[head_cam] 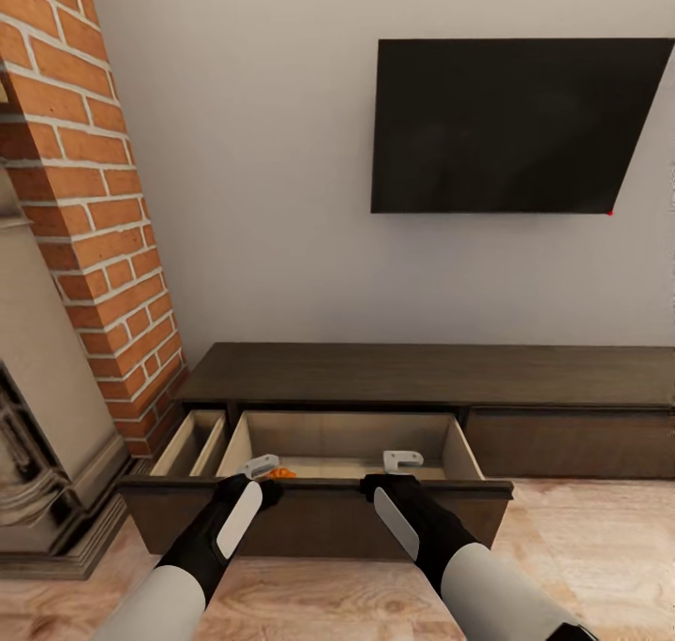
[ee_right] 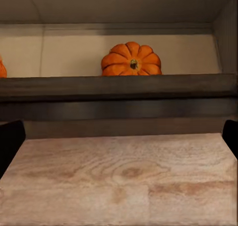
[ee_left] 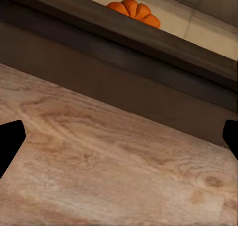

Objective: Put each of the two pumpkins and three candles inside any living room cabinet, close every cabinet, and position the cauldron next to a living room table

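Both arms reach forward over the pale wood floor (head_cam: 581,529), the left end effector (head_cam: 262,466) and right end effector (head_cam: 403,458) spread open and empty at the pulled-out drawer's front edge. Inside the drawer of the long dark cabinet (head_cam: 422,374), which runs along the grey wall under a black television (head_cam: 511,126), one pumpkin (ee_right: 131,59) sits upright, stem up, another (ee_left: 134,12) near it. A brick chimney (head_cam: 94,201) stands left.

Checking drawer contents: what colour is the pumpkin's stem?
Brownish-green, clearest in the right wrist view on the pumpkin.
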